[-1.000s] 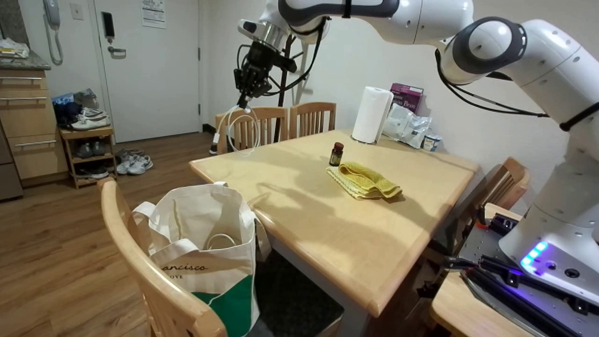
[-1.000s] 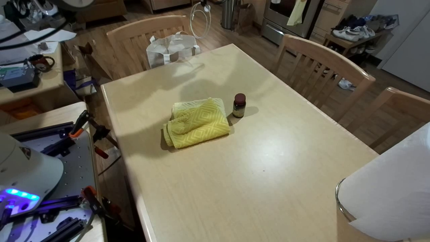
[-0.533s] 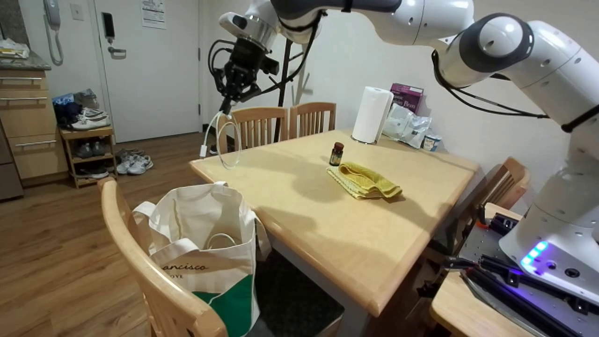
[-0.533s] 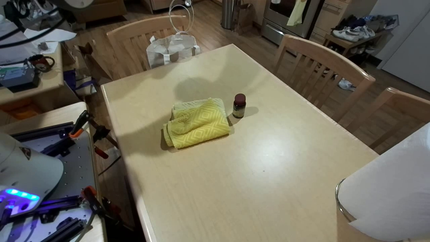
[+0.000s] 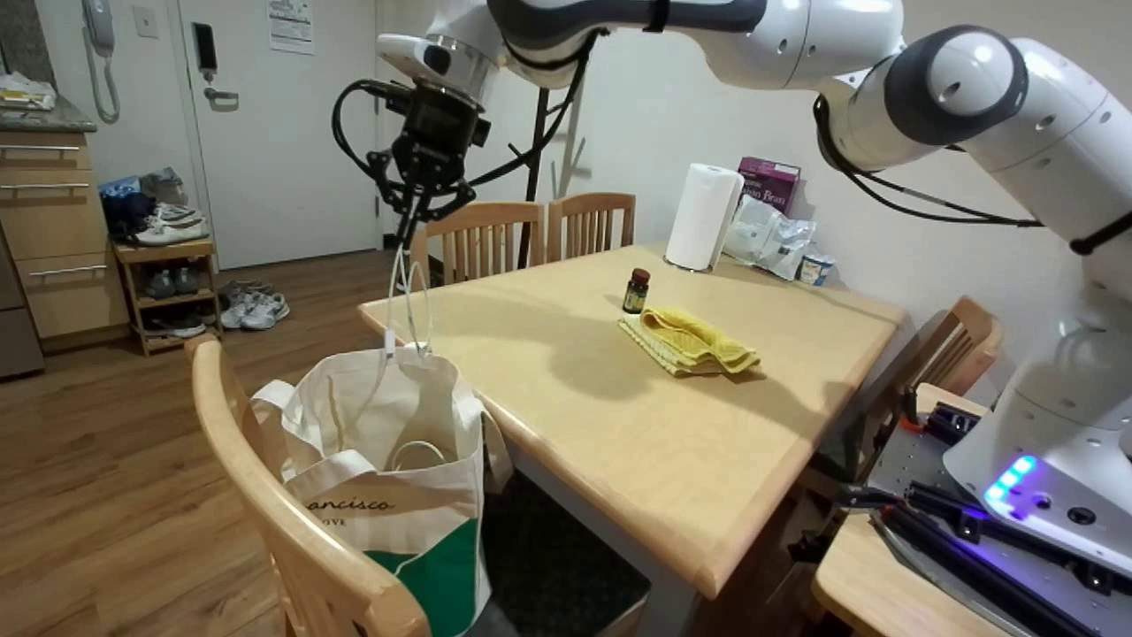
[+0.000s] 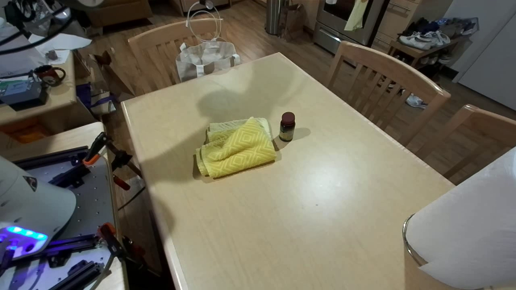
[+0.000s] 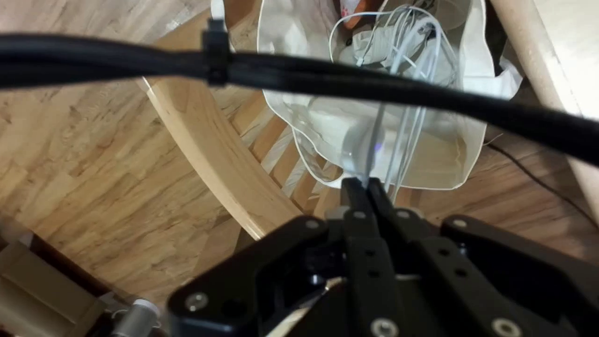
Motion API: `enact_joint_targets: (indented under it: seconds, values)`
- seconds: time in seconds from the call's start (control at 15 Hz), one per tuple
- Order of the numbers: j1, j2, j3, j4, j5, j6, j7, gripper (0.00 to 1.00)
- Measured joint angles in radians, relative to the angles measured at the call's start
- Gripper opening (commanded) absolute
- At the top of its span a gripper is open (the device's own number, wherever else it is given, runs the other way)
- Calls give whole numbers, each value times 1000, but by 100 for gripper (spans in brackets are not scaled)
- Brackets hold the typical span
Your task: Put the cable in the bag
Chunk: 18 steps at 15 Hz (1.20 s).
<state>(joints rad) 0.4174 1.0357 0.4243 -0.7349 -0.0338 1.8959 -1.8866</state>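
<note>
- Past second: jaws shifted left and down in an exterior view, now upper left of frame, roughly above the bag (image 5: 416,509).
- Jaws pressed together, pinching the cable (image 5: 390,341).
- Cable hangs; lower part overlaps the bag's top rim there. In or behind, can't tell.
- Carry looks nearly done; lowering and letting go likely left.

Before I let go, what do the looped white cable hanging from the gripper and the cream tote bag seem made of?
The looped white cable seems sheathed in smooth plastic or rubber, given its even, rounded curves. The cream tote bag is probably matte canvas or similar cloth, with soft creases and no shine; exact fibre unclear.
</note>
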Motion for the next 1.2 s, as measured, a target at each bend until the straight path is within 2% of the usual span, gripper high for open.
enact_joint_targets:
  seconds: [0.4,0.93,1.0,1.07,1.2]
  values:
    - [67,46,-29,-1,-100,52,-174,3]
    - [86,72,-35,0,-103,55,-279,6]
    - [86,72,-37,1,-103,55,-281,31]
    - [86,72,-39,1,-103,53,-281,31]
    - [86,72,-44,4,-103,43,-281,40]
